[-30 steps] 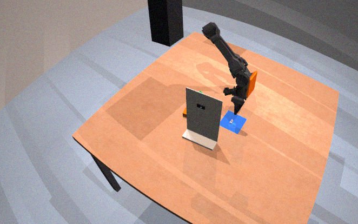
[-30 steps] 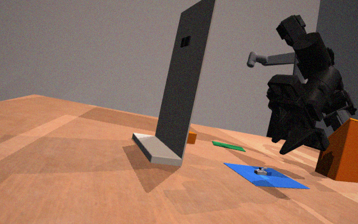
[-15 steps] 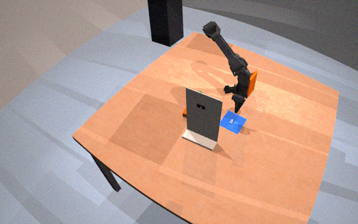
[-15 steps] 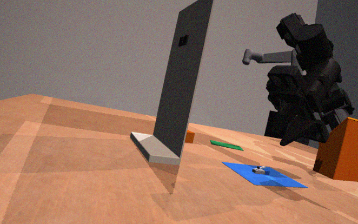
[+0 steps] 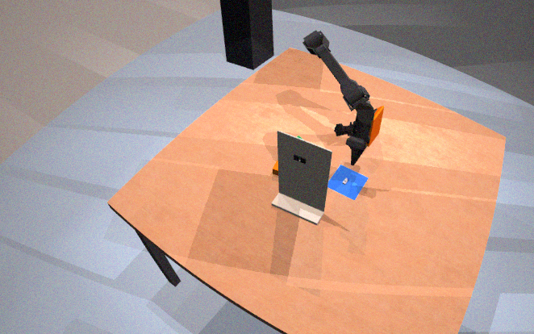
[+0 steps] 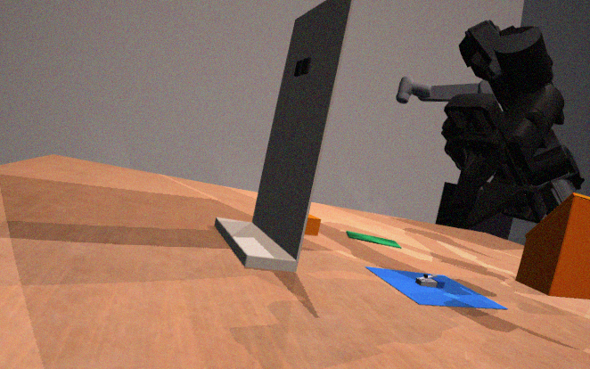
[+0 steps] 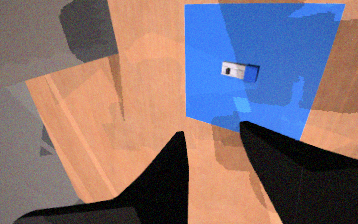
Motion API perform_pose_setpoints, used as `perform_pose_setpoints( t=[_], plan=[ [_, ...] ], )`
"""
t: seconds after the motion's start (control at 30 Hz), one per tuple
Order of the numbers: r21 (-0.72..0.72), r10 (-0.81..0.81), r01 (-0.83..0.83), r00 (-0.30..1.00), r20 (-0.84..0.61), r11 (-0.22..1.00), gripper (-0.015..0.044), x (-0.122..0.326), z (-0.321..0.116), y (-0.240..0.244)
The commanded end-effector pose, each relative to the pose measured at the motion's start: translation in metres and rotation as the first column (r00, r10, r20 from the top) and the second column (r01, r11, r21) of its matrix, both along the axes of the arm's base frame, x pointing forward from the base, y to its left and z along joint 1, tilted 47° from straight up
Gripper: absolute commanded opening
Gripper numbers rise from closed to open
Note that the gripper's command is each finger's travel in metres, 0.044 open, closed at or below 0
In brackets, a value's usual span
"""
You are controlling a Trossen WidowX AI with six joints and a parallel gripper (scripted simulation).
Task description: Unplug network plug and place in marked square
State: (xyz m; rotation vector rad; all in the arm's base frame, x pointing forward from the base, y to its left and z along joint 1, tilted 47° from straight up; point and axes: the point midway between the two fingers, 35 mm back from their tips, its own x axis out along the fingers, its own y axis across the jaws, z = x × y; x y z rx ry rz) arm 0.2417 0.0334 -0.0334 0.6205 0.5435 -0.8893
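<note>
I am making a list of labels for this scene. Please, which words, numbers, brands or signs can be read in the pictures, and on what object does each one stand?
None: no readable text shows in any view.
Upright panel: plain grey, only the dark socket.
Network plug: small dark marks on its pale end, too small to read as letters.
Blue marked square, orange block, green strip: plain colour.

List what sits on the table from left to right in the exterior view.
Upright panel on its pale base → small orange block → green strip → plug on the blue square → large orange block.
</note>
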Motion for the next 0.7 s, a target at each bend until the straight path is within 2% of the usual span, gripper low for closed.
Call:
perform_pose_setpoints(
  t=[0.0,0.67],
  plan=[
    [0.002,-0.003,0.003,1.000,0.013,1.000,0.0156,0.003,0.006,0.005],
    [-0.002,-0.001,0.001,1.000,0.016,1.000,0.0156,-0.001,0.025,0.019]
  ],
)
